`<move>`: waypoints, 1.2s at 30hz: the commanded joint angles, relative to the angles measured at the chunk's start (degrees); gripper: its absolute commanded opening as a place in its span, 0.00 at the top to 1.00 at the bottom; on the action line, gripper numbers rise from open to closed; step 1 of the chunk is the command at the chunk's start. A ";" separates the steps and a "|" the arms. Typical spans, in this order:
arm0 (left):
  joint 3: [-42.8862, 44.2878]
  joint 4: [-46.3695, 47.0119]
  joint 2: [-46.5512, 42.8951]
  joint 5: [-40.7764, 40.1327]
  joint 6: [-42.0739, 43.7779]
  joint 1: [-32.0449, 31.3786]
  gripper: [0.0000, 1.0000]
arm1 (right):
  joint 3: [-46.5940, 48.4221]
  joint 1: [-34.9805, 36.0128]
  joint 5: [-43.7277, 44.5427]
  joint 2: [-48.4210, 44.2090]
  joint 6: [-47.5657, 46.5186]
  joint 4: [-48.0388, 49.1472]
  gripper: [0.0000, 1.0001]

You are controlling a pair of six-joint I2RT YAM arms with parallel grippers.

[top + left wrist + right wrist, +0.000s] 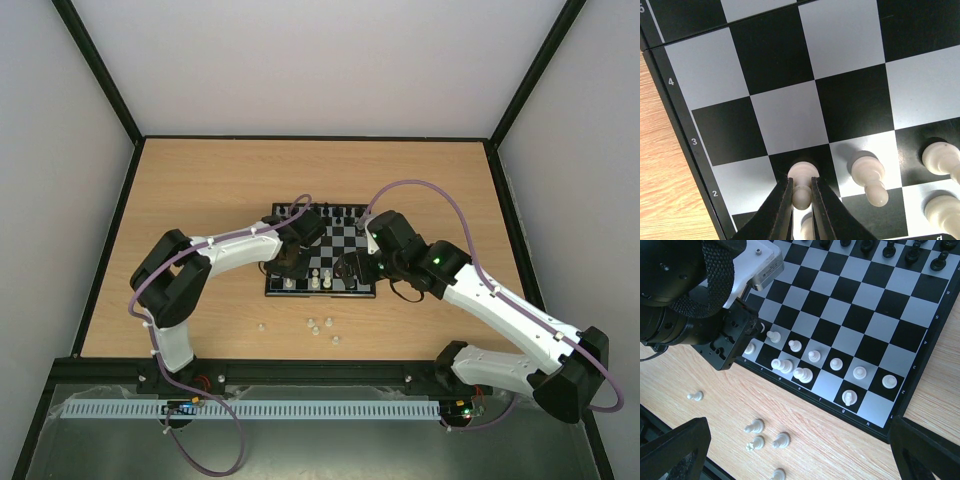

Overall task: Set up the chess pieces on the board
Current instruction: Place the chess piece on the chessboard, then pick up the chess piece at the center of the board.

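Observation:
The board (785,120) fills the left wrist view. My left gripper (801,196) is shut on a white pawn (802,176), pinching its neck. The pawn's base is over a black square in row 2, and I cannot tell if it touches. Another white pawn (868,175) stands one square to the right. From above, the left gripper (290,264) is at the board's (352,292) near-left corner. My right gripper (800,460) hangs open and empty above the board's near edge (840,412). White pieces (836,363) fill part of the two near rows, black pieces (912,252) the far side.
Several loose white pieces lie on the wooden table in front of the board (755,426) (781,440) (696,396) (325,323). The left arm's wrist (685,295) covers the board's near-left corner in the right wrist view. Black frame rails (300,372) edge the table.

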 commanded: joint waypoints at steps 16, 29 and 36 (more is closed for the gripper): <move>1.79 -4.29 -1.66 -0.48 -0.83 -0.47 0.72 | -0.93 0.09 -0.61 -0.14 -0.42 -0.05 0.01; 0.91 -6.51 -11.13 -1.16 -3.47 -0.46 0.49 | -0.90 0.10 -0.65 -0.14 -0.42 -0.05 0.01; -6.56 -9.12 -21.79 -2.30 -7.83 -0.56 0.45 | -0.67 0.11 -0.93 0.29 -0.42 -0.04 0.01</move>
